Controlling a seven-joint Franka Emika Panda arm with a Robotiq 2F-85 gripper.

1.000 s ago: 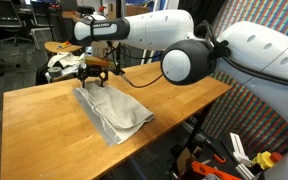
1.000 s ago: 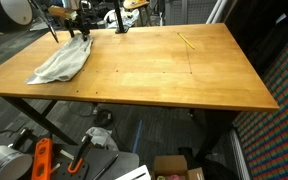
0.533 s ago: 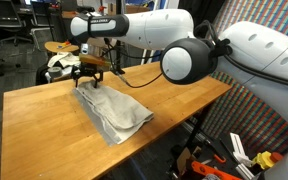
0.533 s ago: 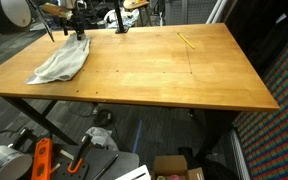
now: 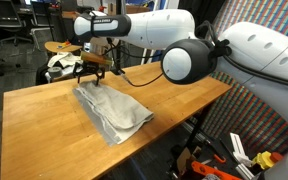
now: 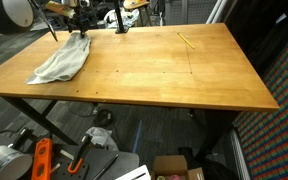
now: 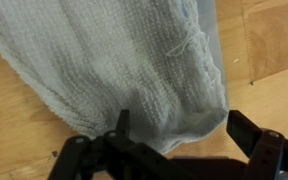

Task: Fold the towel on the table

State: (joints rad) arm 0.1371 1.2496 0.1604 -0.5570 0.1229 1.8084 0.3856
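Upper left in an exterior view, a white-and-dark patterned bundle (image 5: 60,66) sits just past the tabletop's (image 5: 39,120) far edge. A touch right of it, the hand (image 5: 92,78) is down at the towel's (image 5: 114,112) upper end, fingers spread wide and gripping nothing. The towel runs from there down toward the middle of the frame, off-white and rumpled, lying flat on the wood.

Above the hand, the white arm (image 5: 144,28) carries a dark band (image 5: 102,17) with pale lettering, too small to read.

In an exterior view from the opposite side, the towel (image 6: 62,60) lies in the upper left corner of the tabletop (image 6: 184,75), and the hand (image 6: 79,34) stands over its far tip. Further right, near the top centre, a thin yellow stick (image 6: 187,40) lies alone on bare wood.

Wrist view now: the towel (image 7: 104,60) fills the left and centre, coarse weave, with a loose thread near its grey edge. Bare tabletop (image 7: 269,40) shows at the right. Along the bottom the hand (image 7: 179,118) is spread, its left finger (image 7: 121,122) over cloth and the right over wood. I cannot tell whether the fingers touch the fabric.
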